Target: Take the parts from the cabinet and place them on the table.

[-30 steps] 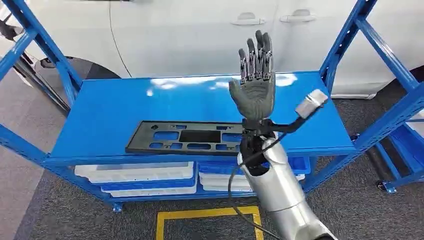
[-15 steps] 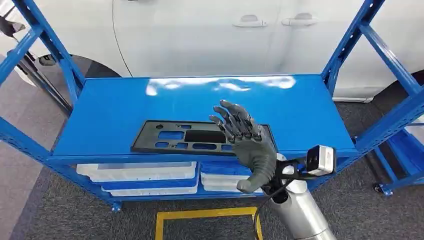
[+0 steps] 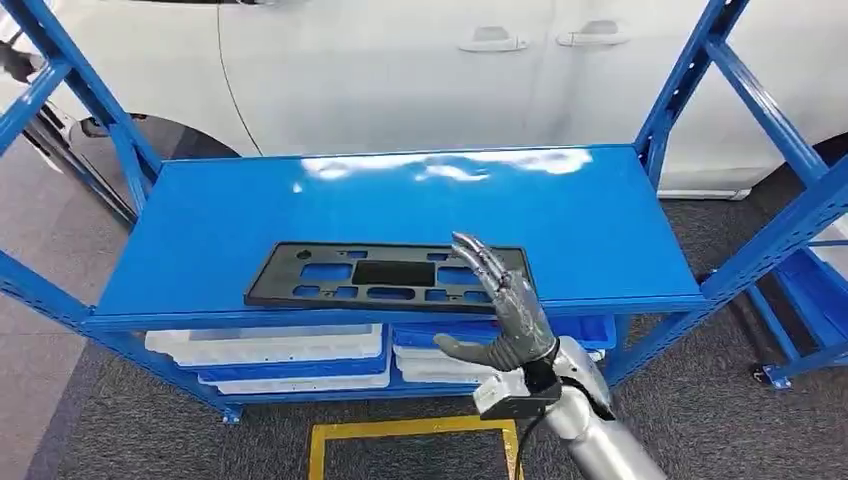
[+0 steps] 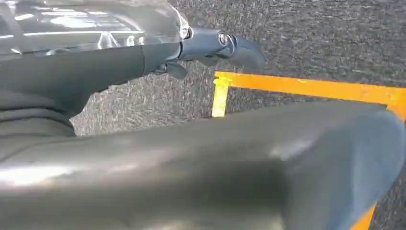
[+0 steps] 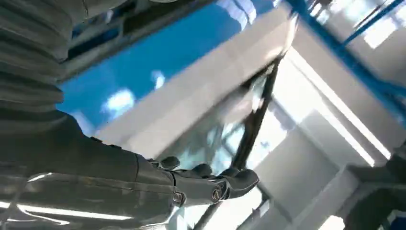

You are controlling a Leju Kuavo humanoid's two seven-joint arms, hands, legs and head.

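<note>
Right robot hand [image 3: 505, 305], raised a second ago, is now lowered, fingers apart and empty, over the black plastic panel's [image 3: 385, 275] right end on the blue shelf [image 3: 600, 225]; grasp judged imminent.

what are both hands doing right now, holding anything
Right hand: open, holding nothing, fingers out over the near edge of the black part.
Left hand: holds nothing that shows; it is open.
</note>
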